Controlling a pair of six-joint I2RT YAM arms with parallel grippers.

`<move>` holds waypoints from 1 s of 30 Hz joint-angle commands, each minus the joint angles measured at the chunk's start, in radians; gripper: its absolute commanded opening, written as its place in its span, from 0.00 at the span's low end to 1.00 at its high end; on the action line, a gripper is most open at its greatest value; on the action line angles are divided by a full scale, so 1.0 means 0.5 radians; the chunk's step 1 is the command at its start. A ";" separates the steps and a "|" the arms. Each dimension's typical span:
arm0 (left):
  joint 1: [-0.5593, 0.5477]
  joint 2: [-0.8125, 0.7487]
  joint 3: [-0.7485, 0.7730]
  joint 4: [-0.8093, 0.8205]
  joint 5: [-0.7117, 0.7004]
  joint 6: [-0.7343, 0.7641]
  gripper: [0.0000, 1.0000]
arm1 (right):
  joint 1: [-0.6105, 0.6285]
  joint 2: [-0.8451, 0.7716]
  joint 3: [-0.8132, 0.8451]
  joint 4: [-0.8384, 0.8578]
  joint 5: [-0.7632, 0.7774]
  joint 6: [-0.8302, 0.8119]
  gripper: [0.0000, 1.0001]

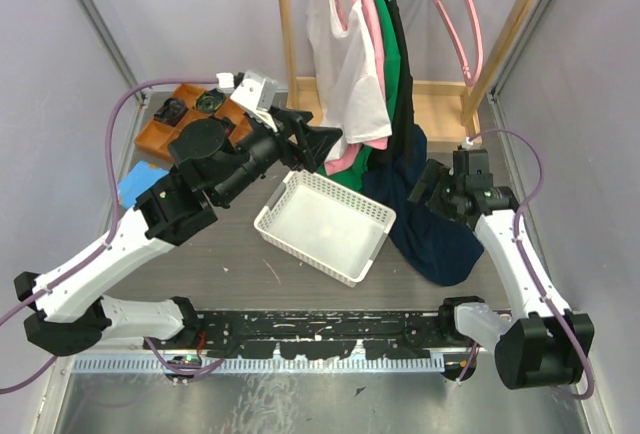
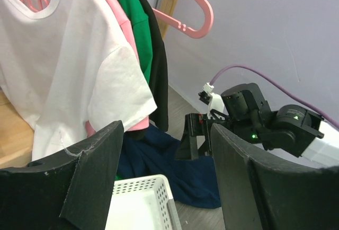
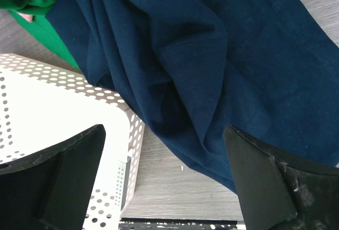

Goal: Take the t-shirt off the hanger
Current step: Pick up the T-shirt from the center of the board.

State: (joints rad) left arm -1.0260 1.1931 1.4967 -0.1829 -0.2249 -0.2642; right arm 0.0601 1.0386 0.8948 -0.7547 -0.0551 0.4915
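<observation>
Spread wide, the right gripper (image 3: 164, 132) hovers over the navy t-shirt (image 3: 212, 55), which lies heaped on the table (image 3: 175, 190) beside the basket (image 3: 47, 97), apparently already free of the empty pink hanger (image 2: 193, 15). The left gripper (image 2: 165, 134), fingers also apart, faces the hanging shirts (image 2: 69, 71). The next move likely calls for closing the right gripper on the navy t-shirt.

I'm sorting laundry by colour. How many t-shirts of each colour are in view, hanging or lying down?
White t-shirt: 1
Pink t-shirt: 1
Green t-shirt: 1
Black t-shirt: 1
Navy t-shirt: 1
Total: 5
</observation>
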 commanded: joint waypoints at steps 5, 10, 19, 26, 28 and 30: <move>-0.008 -0.027 -0.015 -0.081 -0.027 -0.021 0.74 | 0.021 0.246 -0.003 0.346 0.015 -0.062 1.00; -0.007 -0.026 0.007 -0.133 -0.036 -0.021 0.74 | 0.098 0.452 0.016 0.438 0.113 -0.094 1.00; -0.008 -0.037 0.020 -0.212 -0.093 -0.015 0.74 | 0.247 0.766 0.063 0.560 0.246 -0.047 1.00; -0.009 -0.069 -0.007 -0.216 -0.144 -0.010 0.74 | 0.272 0.933 0.123 0.591 0.323 -0.038 0.89; -0.010 -0.080 -0.014 -0.219 -0.148 -0.012 0.74 | 0.274 0.957 0.129 0.601 0.343 -0.030 0.83; -0.007 -0.087 -0.017 -0.224 -0.152 -0.016 0.74 | 0.275 0.977 0.134 0.603 0.367 -0.031 0.71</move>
State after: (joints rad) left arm -1.0260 1.1809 1.4933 -0.2981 -0.2798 -0.2668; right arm 0.1928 1.5215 0.9142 -0.4992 0.0769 0.4667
